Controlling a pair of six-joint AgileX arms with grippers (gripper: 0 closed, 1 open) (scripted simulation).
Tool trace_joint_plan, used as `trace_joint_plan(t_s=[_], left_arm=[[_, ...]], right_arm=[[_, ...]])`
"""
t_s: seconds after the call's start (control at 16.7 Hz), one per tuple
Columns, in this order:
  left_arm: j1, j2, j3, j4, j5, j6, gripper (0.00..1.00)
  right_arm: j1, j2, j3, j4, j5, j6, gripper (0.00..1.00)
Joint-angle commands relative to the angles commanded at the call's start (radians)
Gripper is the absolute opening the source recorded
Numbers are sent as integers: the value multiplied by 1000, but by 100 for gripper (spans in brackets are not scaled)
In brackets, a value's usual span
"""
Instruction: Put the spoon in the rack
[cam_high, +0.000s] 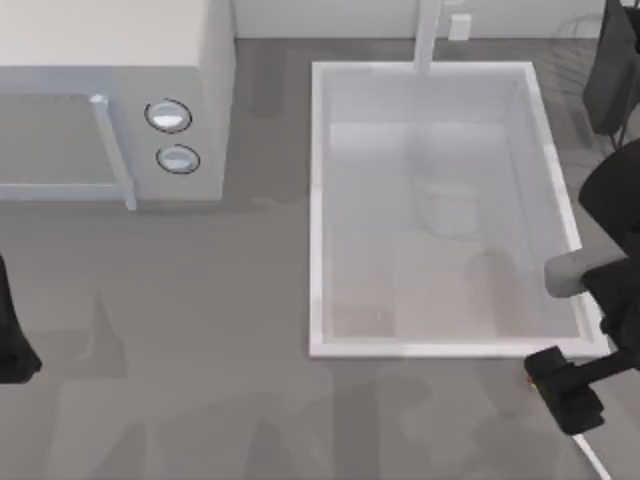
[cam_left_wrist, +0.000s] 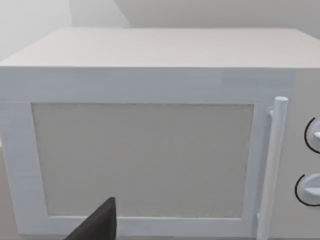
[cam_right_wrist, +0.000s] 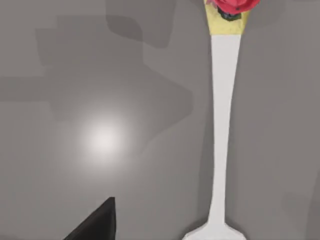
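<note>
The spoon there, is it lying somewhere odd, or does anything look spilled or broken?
Nothing looks spilled or broken. The spoon lies flat on the grey table, not in any rack, with the right gripper hovering near the sink's front corner. The microwave is closed.

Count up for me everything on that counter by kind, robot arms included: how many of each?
Microwave: 1
Sink basin: 1
Tap: 1
Spoon: 1
Dish rack: 1, at the top view's right edge
Robot arms: 2, left gripper and right gripper
Total: 7
</note>
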Motion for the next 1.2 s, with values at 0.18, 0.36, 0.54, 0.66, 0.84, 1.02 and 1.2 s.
trace_joint_plan(t_s=[0.18, 0.36, 0.54, 0.66, 0.84, 1.02, 1.2], left_arm=[[0, 0, 0, 0, 0, 0, 100], [0, 0, 0, 0, 0, 0, 100], [0, 0, 0, 0, 0, 0, 100], [0, 0, 0, 0, 0, 0, 100], [0, 0, 0, 0, 0, 0, 100], [0, 0, 0, 0, 0, 0, 100], [0, 0, 0, 0, 0, 0, 100]], right_arm=[[4, 10, 7, -7, 0, 1, 100], [-1, 8, 2, -2, 0, 0, 100], [1, 43, -38, 67, 0, 0, 100], [3, 87, -87, 165, 0, 2, 100], [5, 165, -171, 337, 0, 5, 100], [7, 219, -229, 441, 0, 8, 100], [8, 228, -239, 457, 0, 8, 100]])
